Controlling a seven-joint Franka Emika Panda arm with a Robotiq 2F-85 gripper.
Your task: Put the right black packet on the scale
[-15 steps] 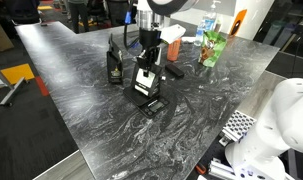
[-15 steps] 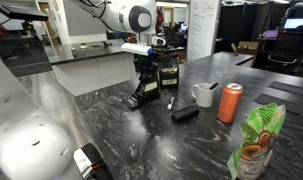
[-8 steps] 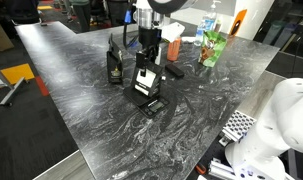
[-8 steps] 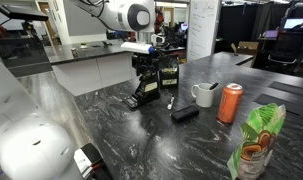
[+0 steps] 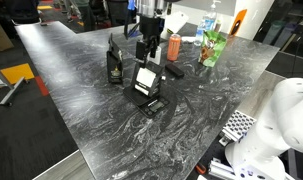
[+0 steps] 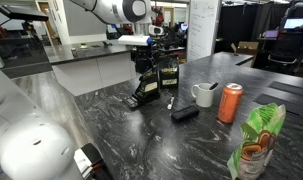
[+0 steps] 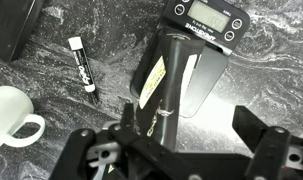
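**Q:** Packet position against the fingers?

**A:** Wrist view: the right black packet [image 7: 186,85] stands on the scale [image 7: 206,20], directly beneath the gripper [image 7: 176,150]. The fingers [image 7: 263,150] are spread wide, one to each side of the packet's top edge, and touch nothing. In an exterior view the gripper [image 5: 148,48] hangs with its fingertips right at the packet's top, with no clear gap between them.

**Q:** Materials and shapes, biggest first?

**A:** Table [image 5: 101,130]: glossy dark slab with white marble veining.
Green snack bag [image 6: 256,140]: crinkled film, well apart from the scale.
Taller dark pouch [image 6: 169,73]: upright, small yellowish label, just beside the scale.
Packet: flat matte black pouch with a white square label.
Scale: low square black platform with a narrow readout strip along one edge.
Orange can [image 6: 231,102]: smooth cylinder, well apart from the scale.
White mug [image 6: 203,95]: glazed, loop handle, near the scale.
Slim black bar [image 6: 185,113]: lies flat between the scale and the can.

**Q:** What differs between views?

**A:** The wrist view shows the scale's readout, digits illegible, and a small white tube [image 7: 83,62] lying flat near the scale. It catches the packet's label only edge-on. An exterior view shows that label face-on. Both exterior views show the arm [image 6: 111,8] reaching in over the scale, which the wrist view cannot.
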